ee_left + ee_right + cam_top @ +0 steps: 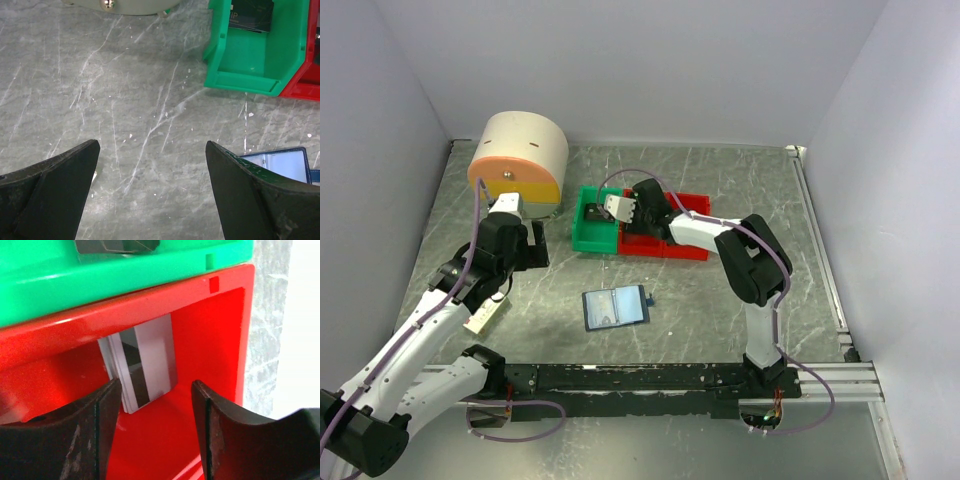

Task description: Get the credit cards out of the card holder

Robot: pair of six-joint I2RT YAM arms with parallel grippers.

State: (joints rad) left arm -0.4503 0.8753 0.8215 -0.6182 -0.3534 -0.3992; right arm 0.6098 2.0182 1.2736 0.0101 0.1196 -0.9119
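Right hand [156,390] stands parted over grey credit cards [150,355] in red bin [215,340]; left hand [152,145] wide.

Soft, even overhead light fills the top view. The table [720,190] carries only faint, soft-edged shadows, and the walls lean outward toward the frame edges. In the left wrist view the table is sharp, while the left gripper's fingers [55,190] at 7 and 5 o'clock are dark and soft. In the right wrist view, glare streaks the green bin [125,280] at 12 o'clock and the red bin [215,340] rim. The 3 o'clock edge is blown out white, and the right gripper's fingers [65,440] are blurred.
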